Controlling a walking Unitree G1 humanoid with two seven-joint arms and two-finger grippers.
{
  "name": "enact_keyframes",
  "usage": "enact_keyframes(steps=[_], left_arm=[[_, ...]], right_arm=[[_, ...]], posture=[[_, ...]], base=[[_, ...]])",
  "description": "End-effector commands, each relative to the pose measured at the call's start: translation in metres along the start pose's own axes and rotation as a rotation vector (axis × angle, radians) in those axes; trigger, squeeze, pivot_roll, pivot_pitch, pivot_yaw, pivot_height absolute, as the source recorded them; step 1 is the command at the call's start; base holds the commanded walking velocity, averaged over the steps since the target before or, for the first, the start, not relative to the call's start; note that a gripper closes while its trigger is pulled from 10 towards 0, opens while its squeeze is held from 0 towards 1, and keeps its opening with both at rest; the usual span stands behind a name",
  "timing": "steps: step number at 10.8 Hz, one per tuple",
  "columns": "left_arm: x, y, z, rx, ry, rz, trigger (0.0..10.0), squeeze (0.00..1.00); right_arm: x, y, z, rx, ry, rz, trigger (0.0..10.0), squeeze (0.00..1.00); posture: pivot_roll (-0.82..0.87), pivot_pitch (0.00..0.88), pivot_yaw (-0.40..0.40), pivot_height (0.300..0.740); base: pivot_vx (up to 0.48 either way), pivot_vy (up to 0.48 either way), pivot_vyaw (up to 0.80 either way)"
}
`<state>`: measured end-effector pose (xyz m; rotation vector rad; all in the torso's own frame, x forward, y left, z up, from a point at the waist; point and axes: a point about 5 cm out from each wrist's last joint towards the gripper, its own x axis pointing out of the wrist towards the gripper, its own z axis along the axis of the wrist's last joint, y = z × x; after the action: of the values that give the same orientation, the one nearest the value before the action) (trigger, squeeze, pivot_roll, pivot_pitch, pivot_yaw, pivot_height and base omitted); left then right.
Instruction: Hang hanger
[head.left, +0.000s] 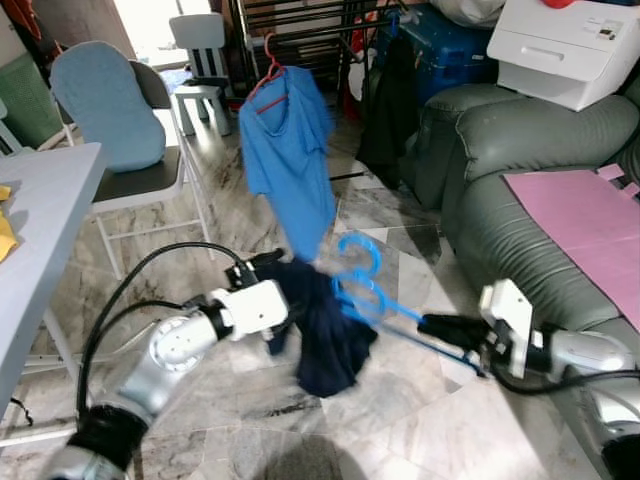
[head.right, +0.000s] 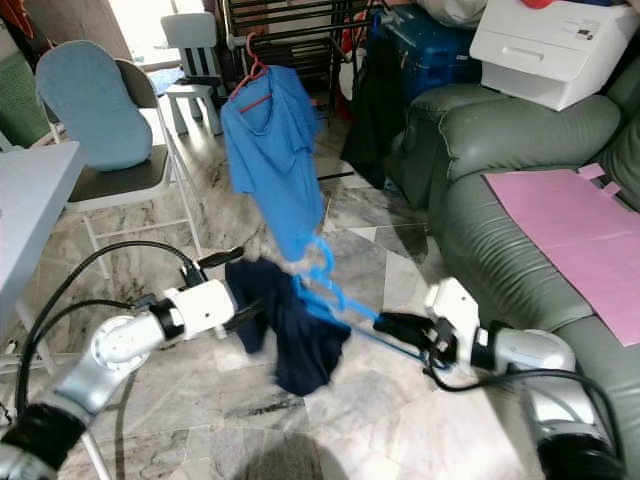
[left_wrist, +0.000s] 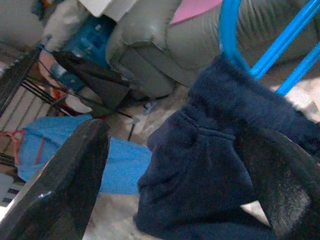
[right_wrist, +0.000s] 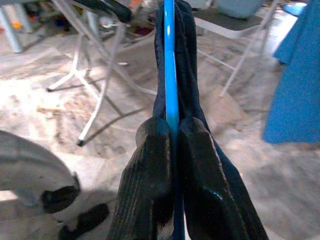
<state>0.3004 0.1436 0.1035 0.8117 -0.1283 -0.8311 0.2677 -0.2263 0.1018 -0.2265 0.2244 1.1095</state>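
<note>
A blue plastic hanger carries a dark navy garment low over the marble floor. My right gripper is shut on the hanger's bar; in the right wrist view its fingers clamp the blue hanger, with the navy garment draped past them. My left gripper reaches into the garment from the left. In the left wrist view its fingers stand wide apart around the navy garment, without pinching it. Behind, a dark clothes rack holds a blue shirt on a red hanger.
A grey-green sofa with a pink sheet fills the right side. On the left stand a grey table and a folding chair with a blue cushion. A white child's chair and a white box sit further back.
</note>
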Motion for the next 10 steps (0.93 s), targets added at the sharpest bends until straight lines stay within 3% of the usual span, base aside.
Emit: enact_keyframes(steps=[1,3,4,5,6,7,10], left_arm=[[-0.001,0.004,-0.005,0.015,0.028,-0.022,10.0,1.00],[-0.001,0.005,-0.011,0.018,0.057,-0.048,10.0,1.00],[0.001,0.005,-0.014,0.006,0.061,-0.080,10.0,0.30],[0.002,0.004,-0.015,-0.005,0.060,-0.123,10.0,0.00],[0.003,0.003,-0.015,-0.021,0.052,-0.149,10.0,0.00],[0.002,0.004,-0.017,-0.018,0.051,-0.166,0.0,0.00],[-0.004,0.004,-0.031,-0.042,0.122,-0.265,0.0,0.00]], right_arm=[[0.004,0.002,0.016,-0.057,-0.045,0.074,10.0,0.00],[0.005,0.004,0.022,-0.084,-0.049,0.129,10.0,0.00],[0.007,0.006,0.028,-0.110,-0.048,0.174,10.0,0.00],[0.008,0.007,0.030,-0.147,-0.030,0.197,10.0,0.00],[0.008,0.006,0.034,-0.177,-0.022,0.217,10.0,0.00],[0.009,0.005,0.040,-0.211,-0.026,0.222,10.0,0.00],[0.012,0.000,0.050,-0.306,-0.014,0.223,10.0,0.00]], posture=[[-0.11,0.000,0.080,0.740],[-0.11,0.000,0.086,0.740],[-0.10,0.000,0.089,0.740],[-0.10,0.000,0.089,0.740],[-0.10,0.000,0.092,0.740],[-0.11,0.000,0.096,0.740],[-0.11,0.000,0.104,0.740]], base=[[0.000,0.000,0.00],[0.000,0.000,0.00],[0.000,0.000,0.00],[0.000,0.000,0.00],[0.000,0.000,0.00],[0.000,0.000,0.00],[0.000,0.000,0.00]])
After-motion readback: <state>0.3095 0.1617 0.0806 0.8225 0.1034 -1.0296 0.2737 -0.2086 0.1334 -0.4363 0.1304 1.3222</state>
